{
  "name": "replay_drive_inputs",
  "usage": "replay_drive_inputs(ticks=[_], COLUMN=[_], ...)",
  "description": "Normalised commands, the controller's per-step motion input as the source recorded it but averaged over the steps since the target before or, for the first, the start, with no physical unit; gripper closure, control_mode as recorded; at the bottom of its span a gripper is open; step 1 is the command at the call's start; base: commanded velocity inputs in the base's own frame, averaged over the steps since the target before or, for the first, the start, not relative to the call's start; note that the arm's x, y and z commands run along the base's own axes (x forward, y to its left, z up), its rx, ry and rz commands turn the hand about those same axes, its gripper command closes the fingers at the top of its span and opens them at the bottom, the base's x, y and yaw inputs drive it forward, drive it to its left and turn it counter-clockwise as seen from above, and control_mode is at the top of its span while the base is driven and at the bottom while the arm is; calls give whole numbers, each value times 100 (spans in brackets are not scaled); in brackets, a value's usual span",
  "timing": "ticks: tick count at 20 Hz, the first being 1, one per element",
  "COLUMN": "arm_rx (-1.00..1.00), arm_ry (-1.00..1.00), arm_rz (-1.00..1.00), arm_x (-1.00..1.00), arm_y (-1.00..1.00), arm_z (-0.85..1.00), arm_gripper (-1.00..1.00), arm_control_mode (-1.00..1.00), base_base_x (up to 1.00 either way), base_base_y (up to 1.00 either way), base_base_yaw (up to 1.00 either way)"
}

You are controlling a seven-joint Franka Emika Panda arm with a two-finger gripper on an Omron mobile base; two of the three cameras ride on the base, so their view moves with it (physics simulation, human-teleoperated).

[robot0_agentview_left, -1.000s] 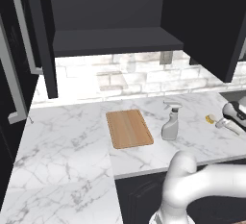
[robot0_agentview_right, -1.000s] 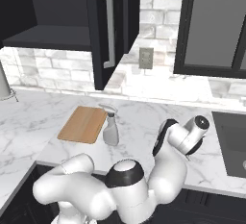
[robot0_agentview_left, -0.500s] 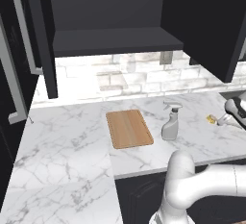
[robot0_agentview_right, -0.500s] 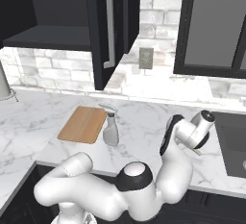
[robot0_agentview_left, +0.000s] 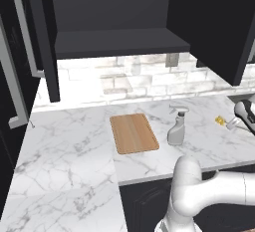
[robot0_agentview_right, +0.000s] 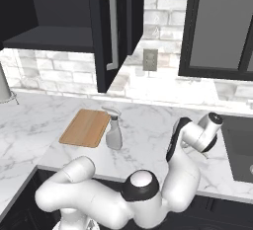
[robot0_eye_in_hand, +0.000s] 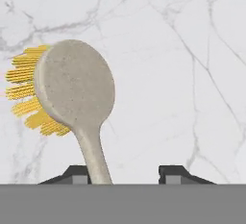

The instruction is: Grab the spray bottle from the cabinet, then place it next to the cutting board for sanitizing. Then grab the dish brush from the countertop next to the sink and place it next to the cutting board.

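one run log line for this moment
phase: brush pickup | pale-handled yellow-bristled dish brush: flat on white marble countertop, handle between jaws | grey-white spray bottle: beside board

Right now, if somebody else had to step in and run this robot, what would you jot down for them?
Gripper: down over the dish brush, jaws still apart, the handle close beside one fingertip; no firm grip yet.
Dish brush: lying on the countertop near the sink, yellow bristles out to one side.
Spray bottle: standing upright on the countertop just beside the cutting board.
Cabinet: doors open.
Done: bottle out of the cabinet and set by the board.
Left: close on the brush handle, lift it, carry it over and set it next to the cutting board.
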Motion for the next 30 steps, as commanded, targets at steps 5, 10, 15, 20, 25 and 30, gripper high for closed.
replay_drive_inputs(ticks=[5,10,15,20,25,30], arm_rx=[0,0,1,4,6,4], arm_ry=[-1,-1,0,-6,-19,-28], arm_rz=[0,0,0,0,1,5], arm_x=[-21,-30,-39,-77,-95,-94], arm_y=[0,0,-2,-4,2,21], arm_z=[-26,-5,14,75,99,100], arm_gripper=[100,100,100,100,100,100], arm_control_mode=[-100,-100,-100,-100,-100,-100], base_base_x=[0,0,0,0,0,0], base_base_y=[0,0,0,0,0,0], base_base_yaw=[0,0,0,0,0,0])
